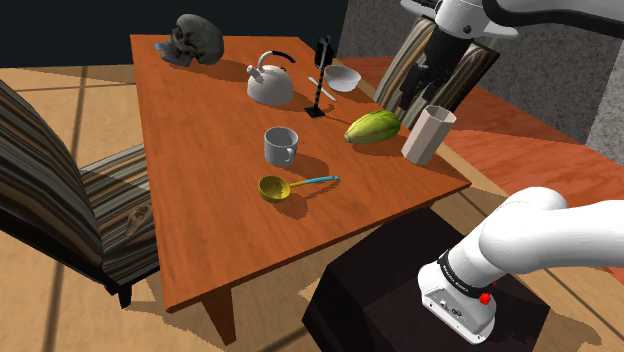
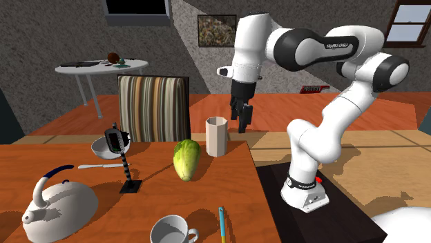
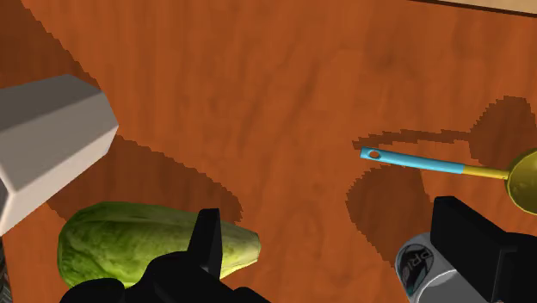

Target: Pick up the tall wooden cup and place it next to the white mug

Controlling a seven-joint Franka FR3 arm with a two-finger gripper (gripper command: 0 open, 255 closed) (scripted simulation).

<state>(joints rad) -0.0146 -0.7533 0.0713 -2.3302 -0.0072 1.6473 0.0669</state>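
1. Facets run down the pale tall cup (image 1: 428, 133), which stands upright close to the table (image 1: 200, 220) edge at the shoulder view's right, near the corner by the stand (image 1: 390, 290).
2. The gripper (image 2: 243, 124) hangs above and a little beyond the tall cup, apart from it, its fingers spread with nothing between them.
3. A green vegetable (image 1: 373, 127) lies just beside the tall cup, roughly between it and the white mug (image 1: 280, 146).
4. The white mug stands upright mid-table, well apart from the tall cup, with bare tabletop on the vegetable's side.
5. A yellow ladle (image 1: 290, 186) lies near the white mug, toward the table's near edge.
6. A kettle (image 1: 270, 82), a bowl (image 1: 343, 78) and a skull (image 1: 195, 42) sit toward the far end.
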